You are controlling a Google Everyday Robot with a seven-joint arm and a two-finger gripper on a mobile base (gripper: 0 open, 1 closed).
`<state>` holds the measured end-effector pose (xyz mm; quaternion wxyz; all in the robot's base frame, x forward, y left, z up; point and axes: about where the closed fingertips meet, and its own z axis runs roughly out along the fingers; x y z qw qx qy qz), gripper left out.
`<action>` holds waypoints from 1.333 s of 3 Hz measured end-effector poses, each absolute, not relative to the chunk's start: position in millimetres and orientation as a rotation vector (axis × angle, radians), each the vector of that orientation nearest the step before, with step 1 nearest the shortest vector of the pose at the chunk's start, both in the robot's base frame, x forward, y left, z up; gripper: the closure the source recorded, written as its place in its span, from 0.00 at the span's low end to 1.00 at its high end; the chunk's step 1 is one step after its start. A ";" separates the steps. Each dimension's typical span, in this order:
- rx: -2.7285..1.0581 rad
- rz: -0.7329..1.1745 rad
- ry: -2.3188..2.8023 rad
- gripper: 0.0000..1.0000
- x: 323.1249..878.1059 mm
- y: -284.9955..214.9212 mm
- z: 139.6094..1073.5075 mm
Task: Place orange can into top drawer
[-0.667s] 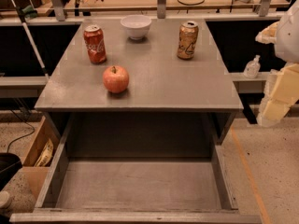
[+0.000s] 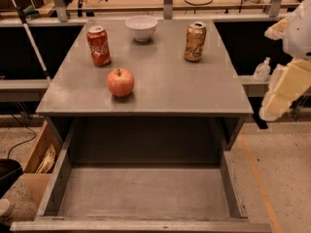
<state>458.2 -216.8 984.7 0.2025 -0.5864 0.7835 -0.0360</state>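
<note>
The orange can [image 2: 195, 41] stands upright on the grey cabinet top [image 2: 165, 86], at the back right. The top drawer [image 2: 144, 193] is pulled out wide open below the cabinet's front edge, and its flat grey bottom holds nothing. My gripper [image 2: 281, 92], cream-coloured under a white arm, hangs at the right edge of the view. It is off the cabinet's right side, to the right of the can and nearer the camera than it, and it touches nothing.
A red Coca-Cola can [image 2: 98, 45] stands at the back left, a white bowl [image 2: 141, 27] at the back middle and a red apple [image 2: 120, 82] in front of them. A wooden box [image 2: 40, 161] sits on the floor left of the drawer. A workbench with cables runs behind.
</note>
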 end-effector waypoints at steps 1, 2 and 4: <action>-1.421 0.027 2.099 0.00 512.3 -233.6 973.1; -1.114 0.200 1.874 0.00 610.0 -248.4 982.9; -0.934 0.336 1.709 0.00 679.5 -248.0 997.4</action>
